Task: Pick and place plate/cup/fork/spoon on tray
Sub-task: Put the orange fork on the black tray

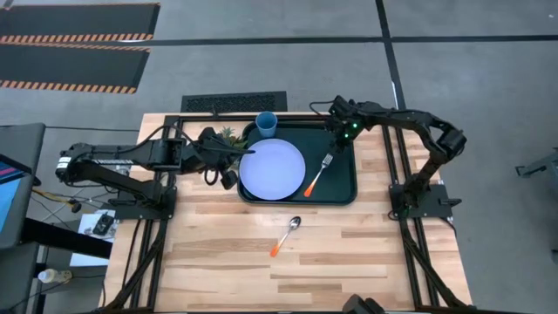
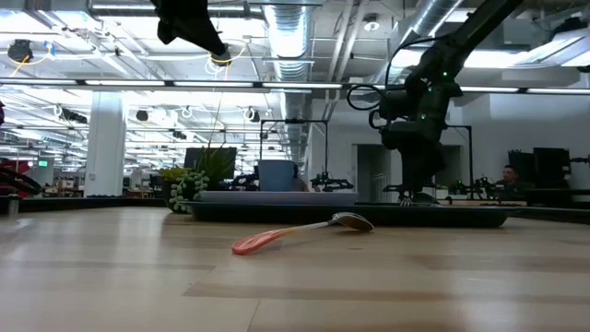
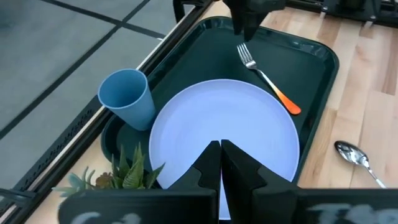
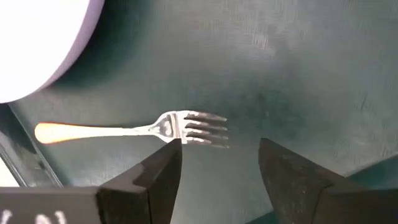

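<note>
The pale lavender-blue plate [image 1: 272, 168] lies flat in the dark green tray [image 1: 344, 187]. The blue cup [image 1: 266, 123] stands upright in the tray's far left corner. The orange-handled fork [image 1: 319, 174] lies on the tray floor to the right of the plate, tines toward the far side. The orange-handled spoon [image 1: 286, 235] lies on the bare table, nearer than the tray. My left gripper [image 3: 221, 152] is shut and empty, raised above the plate's left edge. My right gripper [image 4: 221, 155] is open, just above the tray floor by the fork's tines [image 4: 202, 127], touching nothing.
A small green pineapple-like ornament [image 1: 228, 135] stands on the table just left of the tray's far left corner, close under my left arm. Bare wooden table [image 1: 366, 253] spreads nearer than the tray around the spoon.
</note>
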